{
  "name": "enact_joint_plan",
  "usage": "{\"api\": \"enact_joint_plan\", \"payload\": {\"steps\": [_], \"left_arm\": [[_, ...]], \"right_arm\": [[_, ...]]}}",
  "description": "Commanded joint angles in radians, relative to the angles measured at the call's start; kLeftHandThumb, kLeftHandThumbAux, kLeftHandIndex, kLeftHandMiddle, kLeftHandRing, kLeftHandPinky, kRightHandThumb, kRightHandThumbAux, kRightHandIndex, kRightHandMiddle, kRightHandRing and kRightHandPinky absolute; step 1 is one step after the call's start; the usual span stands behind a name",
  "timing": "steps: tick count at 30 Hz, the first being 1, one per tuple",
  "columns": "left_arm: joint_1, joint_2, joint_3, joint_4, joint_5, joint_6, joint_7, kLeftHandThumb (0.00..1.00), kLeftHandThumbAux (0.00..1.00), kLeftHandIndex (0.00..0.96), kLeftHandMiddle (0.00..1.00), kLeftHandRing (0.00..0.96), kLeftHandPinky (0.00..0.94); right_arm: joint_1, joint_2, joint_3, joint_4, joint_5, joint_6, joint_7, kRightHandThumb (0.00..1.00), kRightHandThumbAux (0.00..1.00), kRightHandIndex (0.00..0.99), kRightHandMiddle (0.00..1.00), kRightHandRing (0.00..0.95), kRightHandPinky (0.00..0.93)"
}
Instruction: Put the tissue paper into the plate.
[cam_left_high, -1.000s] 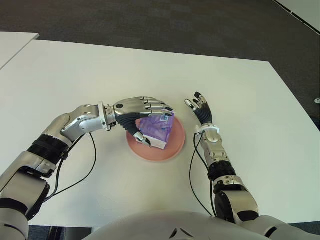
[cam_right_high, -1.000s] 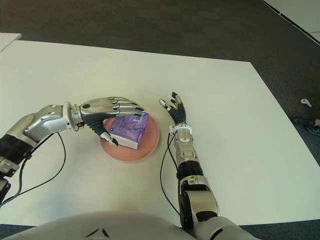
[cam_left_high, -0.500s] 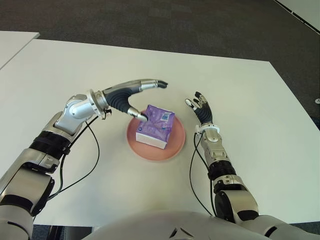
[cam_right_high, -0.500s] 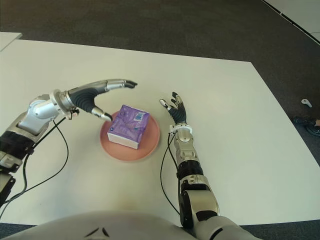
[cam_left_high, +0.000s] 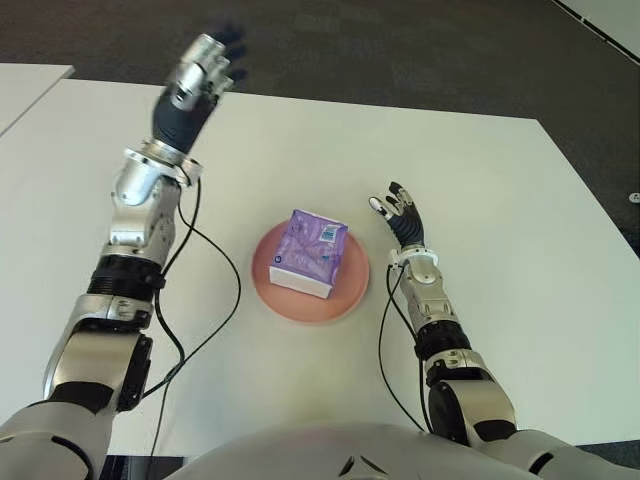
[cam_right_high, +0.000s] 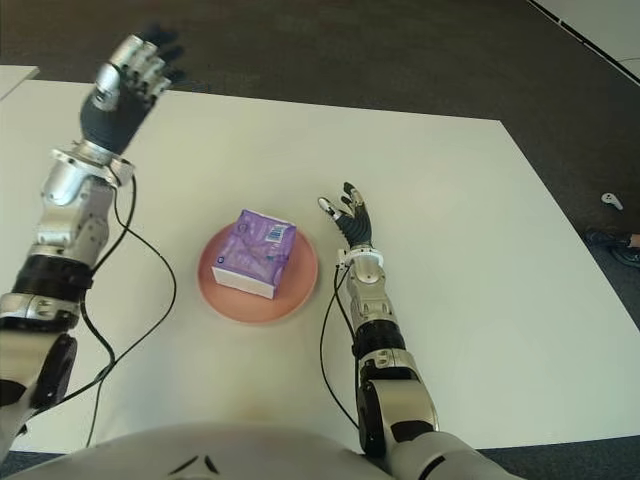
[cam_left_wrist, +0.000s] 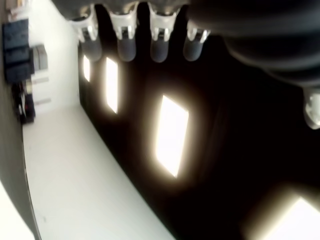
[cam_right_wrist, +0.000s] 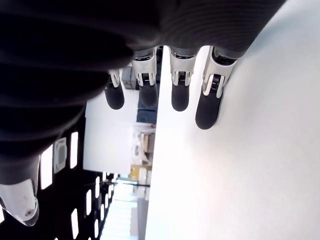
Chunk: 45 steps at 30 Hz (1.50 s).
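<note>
The tissue paper — a purple soft pack with white sides — lies flat in the pink plate, near the middle of the white table, with neither hand touching it. On the pack's top face, toward its far edge, sits a small pale label with a blue mark; its writing is too small to read. The left hand is raised high at the far left of the table, well apart from the plate, palm side dark and fingers extended side by side, holding nothing; its wrist view shows the straight fingertips against a dark ceiling with bright light panels. The right hand shows just to the right of the plate, close to its rim but not touching it, fingers spread loosely and empty — its wrist view shows them stretched out over the bare white tabletop. Black cables trail from both forearms down toward the robot's body at the near edge.
</note>
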Motion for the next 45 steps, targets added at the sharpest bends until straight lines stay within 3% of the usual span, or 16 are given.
{"api": "enact_joint_plan", "payload": {"steps": [1,5,8,16,23,31,45], "left_arm": [[0.019,-0.047,0.042,0.092,0.068,0.011,0.068,0.052,0.27,0.006,0.0,0.0,0.0],[0.018,-0.092,0.048,0.197,0.154,-0.05,0.125,0.059,0.274,0.001,0.0,0.0,0.0],[-0.017,-0.108,0.054,0.344,0.227,-0.09,0.195,0.05,0.296,0.0,0.0,0.0,0.0],[-0.051,-0.129,0.046,0.577,0.378,-0.124,0.366,0.028,0.469,0.0,0.0,0.0,0.0],[-0.018,-0.166,0.021,0.62,0.455,-0.111,0.443,0.035,0.56,0.0,0.0,0.0,0.0],[0.105,-0.212,-0.016,0.578,0.529,-0.164,0.517,0.037,0.538,0.0,0.0,0.0,0.0],[0.176,-0.186,-0.081,0.619,0.627,-0.204,0.519,0.049,0.524,0.0,0.0,0.0,0.0]], "right_arm": [[0.039,0.015,0.001,0.035,0.007,0.061,0.004,0.146,0.581,0.096,0.098,0.09,0.133],[0.042,0.015,0.003,0.031,0.007,0.062,0.008,0.146,0.579,0.096,0.097,0.09,0.133],[0.042,0.015,0.004,0.031,0.007,0.062,0.01,0.145,0.574,0.097,0.097,0.09,0.134],[0.045,0.016,0.007,0.03,0.005,0.059,0.012,0.142,0.563,0.097,0.096,0.09,0.137],[0.048,0.017,0.004,0.031,0.006,0.055,0.011,0.146,0.566,0.1,0.097,0.091,0.135],[0.054,0.014,0.004,0.019,0.003,0.058,0.008,0.141,0.576,0.102,0.101,0.091,0.129],[0.062,0.012,0.01,0.004,-0.003,0.064,0.005,0.148,0.589,0.103,0.102,0.092,0.13]]}}
